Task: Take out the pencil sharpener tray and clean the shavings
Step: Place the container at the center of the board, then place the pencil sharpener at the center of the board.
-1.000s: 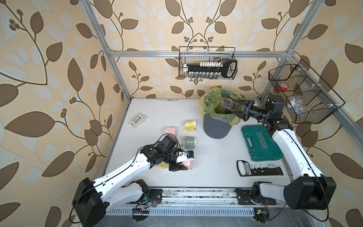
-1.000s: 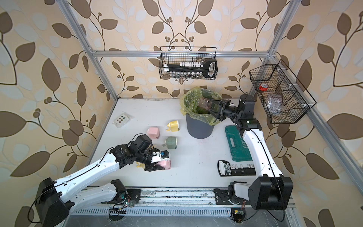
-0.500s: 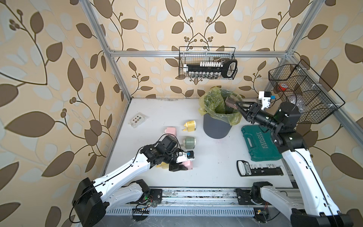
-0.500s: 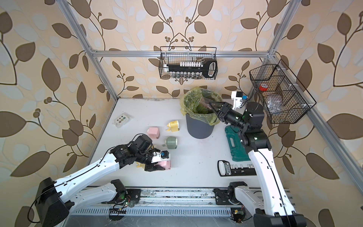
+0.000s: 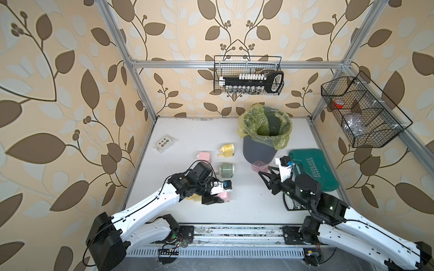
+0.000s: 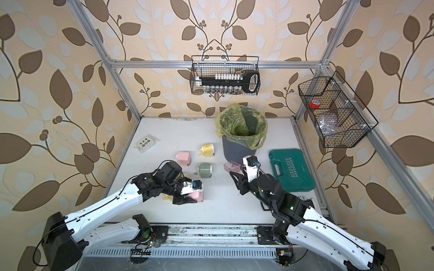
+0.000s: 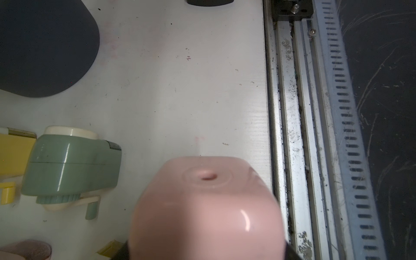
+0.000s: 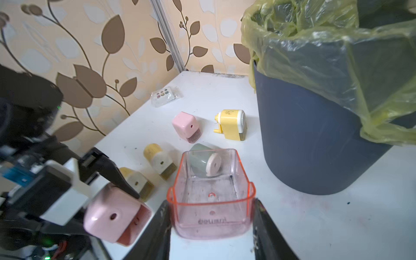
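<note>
My left gripper [image 5: 217, 198] is shut on a pink pencil sharpener [image 5: 223, 196] low over the table's front; in the left wrist view the sharpener [image 7: 207, 209] fills the space between the jaws. My right gripper [image 8: 211, 213] is shut on the clear pink tray [image 8: 211, 198], one finger on each side wall. In both top views the tray [image 5: 259, 166] [image 6: 232, 167] hangs above the table in front of the bin, right of the sharpener. Its open top faces up, and only faint dark smudges show inside. The shavings are out of view.
A grey bin with a yellow-green bag [image 5: 264, 131] stands behind the tray. A green tool case [image 5: 314, 169] lies at the right. Yellow [image 5: 226, 150], pink [image 5: 204, 156] and green [image 5: 226, 169] sharpeners sit mid-table. A small yellow sharpener [image 8: 157, 157] lies by the left gripper.
My right arm has drawn back from over the bin and come down in front of it, still holding the tray. The left arm and its sharpener have not moved.
</note>
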Robot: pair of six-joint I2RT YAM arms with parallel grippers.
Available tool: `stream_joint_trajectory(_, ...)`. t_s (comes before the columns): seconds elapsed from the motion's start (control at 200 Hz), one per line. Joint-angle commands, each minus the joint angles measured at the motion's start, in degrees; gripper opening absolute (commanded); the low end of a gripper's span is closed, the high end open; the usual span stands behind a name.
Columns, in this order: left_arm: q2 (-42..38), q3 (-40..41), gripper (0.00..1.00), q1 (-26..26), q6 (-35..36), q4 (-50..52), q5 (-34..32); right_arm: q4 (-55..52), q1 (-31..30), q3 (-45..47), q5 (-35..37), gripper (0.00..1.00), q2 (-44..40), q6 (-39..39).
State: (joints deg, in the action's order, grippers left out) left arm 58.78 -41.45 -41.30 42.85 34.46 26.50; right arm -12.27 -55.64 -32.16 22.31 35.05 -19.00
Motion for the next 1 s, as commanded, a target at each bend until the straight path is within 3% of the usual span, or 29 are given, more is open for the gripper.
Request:
stream_joint_trajectory(0.0,-0.73,0.18,0.0,-0.36,-0.24,-0.79,0.57,8.33,-3.6,3.07,14.87,0.0,1.1,4.15)
stream_joint_trajectory(0.22,-3.89,2.19,0.0,-1.91,-0.63,-2.47,-1.41,21.93,-4.12,13.54,20.52,0.0,6.37,1.62)
stream_joint_trajectory(0.51,-1.37,2.33,0.0,-3.87,-0.75,-2.53,-2.59,39.94,-4.06,24.2,19.86,0.0,17.09,-4.49)
stream_joint_trajectory(0.995,9.68,-1.86,0.0,-4.58,0.42,-1.8,-6.99,60.98,-3.46,22.05,17.63,0.07,44.92,-0.27)
